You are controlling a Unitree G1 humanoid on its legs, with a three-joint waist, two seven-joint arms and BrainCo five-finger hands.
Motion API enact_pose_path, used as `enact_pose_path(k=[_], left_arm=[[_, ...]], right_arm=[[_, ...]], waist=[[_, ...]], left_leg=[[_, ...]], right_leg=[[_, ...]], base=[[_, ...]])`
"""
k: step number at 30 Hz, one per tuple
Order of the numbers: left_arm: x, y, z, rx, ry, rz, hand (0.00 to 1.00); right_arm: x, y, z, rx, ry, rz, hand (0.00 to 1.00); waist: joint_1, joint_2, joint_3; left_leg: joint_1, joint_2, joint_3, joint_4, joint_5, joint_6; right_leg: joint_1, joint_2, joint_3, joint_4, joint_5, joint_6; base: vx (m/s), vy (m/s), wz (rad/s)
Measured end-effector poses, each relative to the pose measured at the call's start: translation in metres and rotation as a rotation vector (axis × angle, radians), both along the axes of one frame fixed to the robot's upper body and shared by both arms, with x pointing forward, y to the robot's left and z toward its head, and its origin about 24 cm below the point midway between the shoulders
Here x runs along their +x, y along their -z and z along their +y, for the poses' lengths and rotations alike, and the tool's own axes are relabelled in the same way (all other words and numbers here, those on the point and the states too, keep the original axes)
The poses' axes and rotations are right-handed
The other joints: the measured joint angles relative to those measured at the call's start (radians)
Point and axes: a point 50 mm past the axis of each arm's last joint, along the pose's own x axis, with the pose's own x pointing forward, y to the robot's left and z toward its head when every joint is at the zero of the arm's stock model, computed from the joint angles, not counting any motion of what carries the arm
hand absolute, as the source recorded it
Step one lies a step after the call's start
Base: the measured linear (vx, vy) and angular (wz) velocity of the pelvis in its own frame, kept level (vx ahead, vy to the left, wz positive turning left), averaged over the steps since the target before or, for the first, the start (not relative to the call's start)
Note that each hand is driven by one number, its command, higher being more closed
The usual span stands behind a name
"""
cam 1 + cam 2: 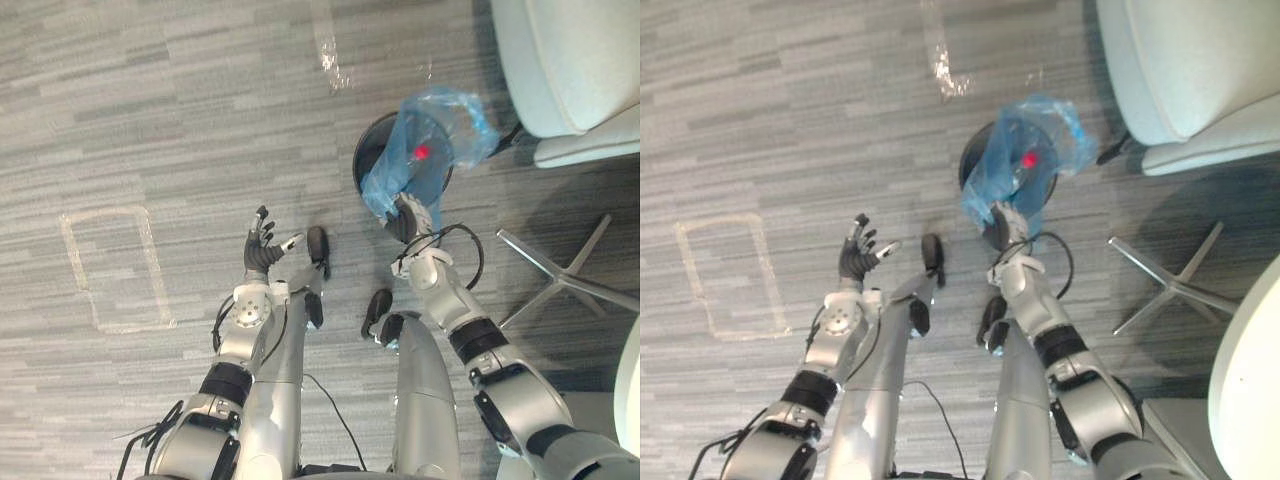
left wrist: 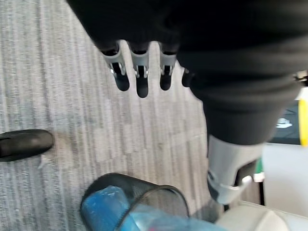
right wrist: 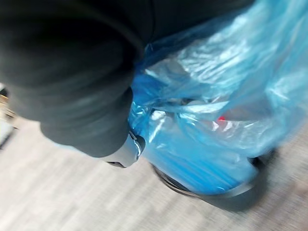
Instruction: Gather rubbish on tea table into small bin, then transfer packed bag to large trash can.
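A small black mesh bin (image 1: 366,150) stands on the grey carpet, and a blue plastic bag (image 1: 440,125) bulges up out of it. Something red (image 1: 422,152) shows through the plastic. My right hand (image 1: 403,220) is at the near side of the bin, curled on the bag's lower edge. In the right wrist view the crumpled bag (image 3: 216,96) lies right past the hand's dark cover, above the bin's rim (image 3: 192,190). My left hand (image 1: 262,250) hovers over the floor to the left of the bin, open with fingers (image 2: 139,79) straight, holding nothing.
A pale armchair (image 1: 570,60) stands just right of the bin. A table's metal star base (image 1: 570,280) spreads over the floor at the right, with a white rounded edge (image 1: 1250,380) beyond it. A taped rectangle (image 1: 110,265) marks the carpet at the left.
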Motion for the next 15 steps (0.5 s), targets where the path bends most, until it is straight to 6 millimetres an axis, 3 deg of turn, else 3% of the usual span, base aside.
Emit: enact_pose_path(k=[6, 12, 15], left_arm=[[-0.012, 0.019, -0.001, 0.036, 0.027, 0.068, 0.0], [-0.029, 0.049, 0.011, 0.153, 0.07, 0.185, 0.0], [-0.034, 0.062, 0.019, 0.21, 0.077, 0.246, 0.0]], right_arm=[[-0.014, -0.002, 0.006, 0.033, -0.037, -0.038, 1.0], [-0.026, 0.021, 0.017, 0.03, -0.092, 0.044, 1.0], [-0.03, 0.033, 0.021, -0.006, -0.131, 0.101, 1.0]], waist=[[-0.002, -0.006, 0.001], [-0.005, -0.079, -0.039], [-0.025, -0.098, -0.053]], left_leg=[[0.162, -0.008, 0.011, -0.061, 0.0, -0.003], [0.362, -0.035, 0.009, -0.219, 0.038, -0.026], [0.43, -0.045, -0.005, -0.321, 0.084, -0.031]], right_leg=[[0.178, 0.004, -0.01, -0.098, 0.016, 0.014], [0.361, 0.024, -0.006, -0.249, 0.05, 0.019], [0.419, 0.038, -0.021, -0.321, 0.072, 0.019]], base=[[0.03, -0.022, 0.0], [0.08, -0.057, -0.03], [0.1, -0.07, 0.08]])
